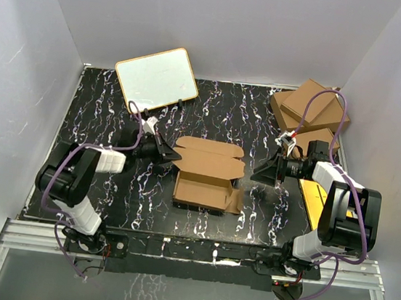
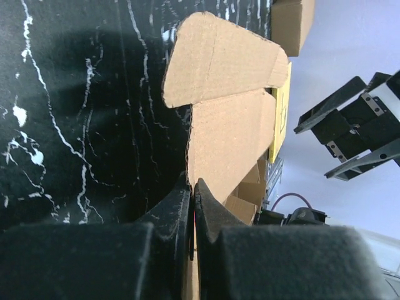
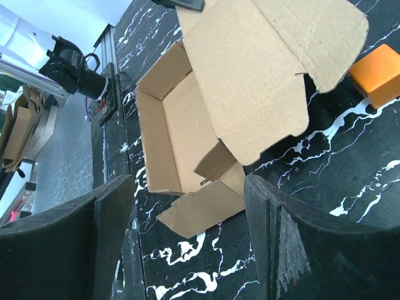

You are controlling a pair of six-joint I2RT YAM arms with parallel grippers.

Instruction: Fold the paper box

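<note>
The paper box [image 1: 206,183] lies mid-table. It is brown cardboard, with its tray walls standing and its tabbed lid flap raised off the table toward the far side. My left gripper [image 1: 173,155] is at the lid's left edge. In the left wrist view that gripper [image 2: 192,185] is shut on the thin edge of the box's flap [image 2: 230,125], with the cardboard running between the pads. My right gripper [image 1: 263,174] hovers just right of the box, apart from it. In the right wrist view it [image 3: 187,189] is open, with the box's loose side flap [image 3: 203,209] below the gap and the tray [image 3: 175,125] beyond.
A whiteboard [image 1: 156,79] leans at the back left. Larger brown cartons [image 1: 309,108] are stacked at the back right. A yellow sheet [image 1: 316,204] lies under the right arm. An orange object [image 3: 378,75] sits on the table beyond the lid.
</note>
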